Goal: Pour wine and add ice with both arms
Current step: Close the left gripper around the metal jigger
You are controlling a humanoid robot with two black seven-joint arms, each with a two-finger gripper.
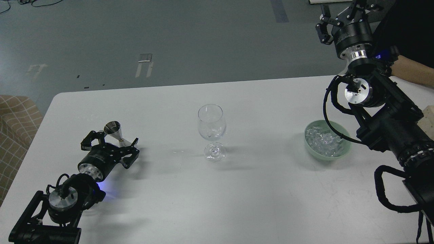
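Many ice cubes [324, 140] fill a green bowl [343, 153] near the table's [169, 203] right edge; a wine glass [211, 130] stands mid-table. Near the left edge, the left pincer [111, 144] spreads wide around a steel jigger [114, 133]. The right pincer [334, 17], fingers spread, hangs beyond the far right corner

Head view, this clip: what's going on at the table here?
The left gripper lies low on the white table, its open fingers around a small metal jigger. A clear wine glass stands upright mid-table, looking nearly empty. The right gripper is raised, open and empty, beyond the green bowl of ice.
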